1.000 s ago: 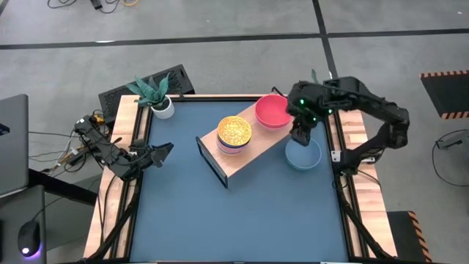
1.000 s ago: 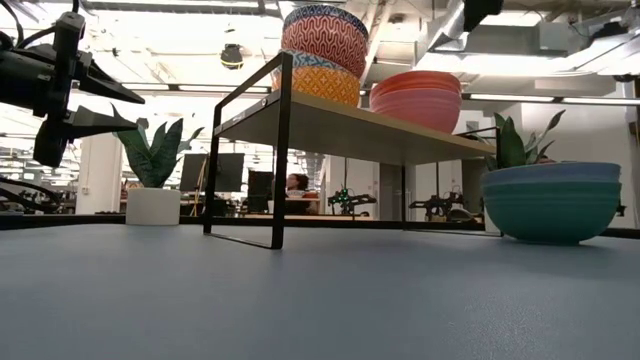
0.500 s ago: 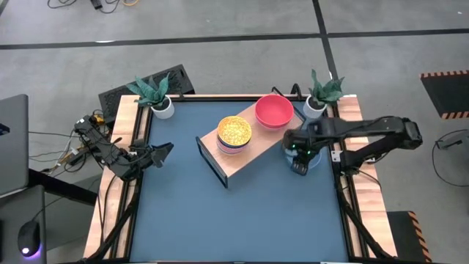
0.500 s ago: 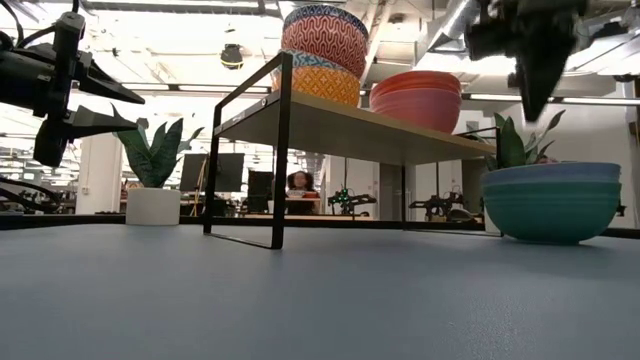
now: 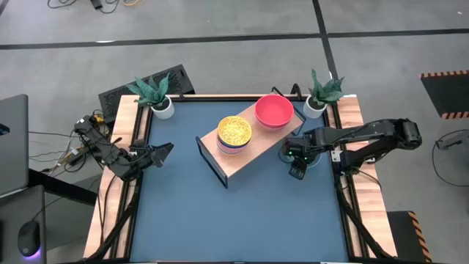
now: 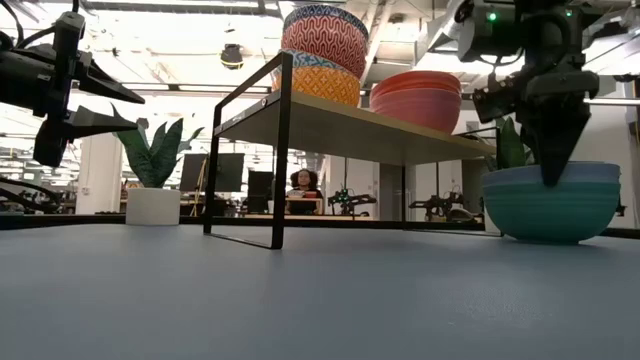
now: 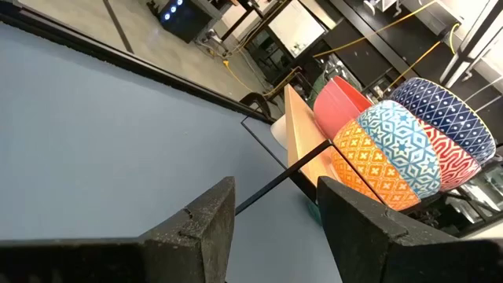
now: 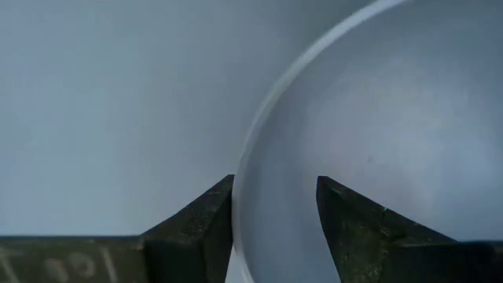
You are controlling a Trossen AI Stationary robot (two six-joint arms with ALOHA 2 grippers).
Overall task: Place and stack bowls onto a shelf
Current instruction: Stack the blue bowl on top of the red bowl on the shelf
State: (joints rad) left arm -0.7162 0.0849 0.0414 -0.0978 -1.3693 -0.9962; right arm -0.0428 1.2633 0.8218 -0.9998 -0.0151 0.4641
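Observation:
A light-blue bowl point(image 6: 550, 173) sits nested in a teal bowl point(image 6: 550, 212) on the table, right of the shelf point(image 5: 242, 152). My right gripper point(image 6: 551, 178) points down, open, over the stack's near-left rim point(image 8: 238, 206). One finger point(image 8: 192, 224) stands outside the rim and the other point(image 8: 357, 224) inside the bowl. In the high view the arm hides most of this stack point(image 5: 313, 158). The shelf board carries a stack of patterned bowls point(image 5: 234, 134) and pink bowls point(image 5: 274, 111). My left gripper point(image 5: 160, 152) waits, open, at the table's left edge.
White plant pots stand at the far-left corner point(image 5: 163, 107) and the far-right corner point(image 5: 316, 105). The shelf lies diagonally across the table's middle, on a black frame point(image 6: 282, 150). Wooden rails point(image 5: 352, 125) line both sides. Bare blue tabletop point(image 5: 242, 220) stretches along the near half.
My right gripper has swung from beside the pink bowls toward the near edge. It has then come down until its open fingers straddle the blue bowl's rim. The bowls and the shelf have stayed where they were.

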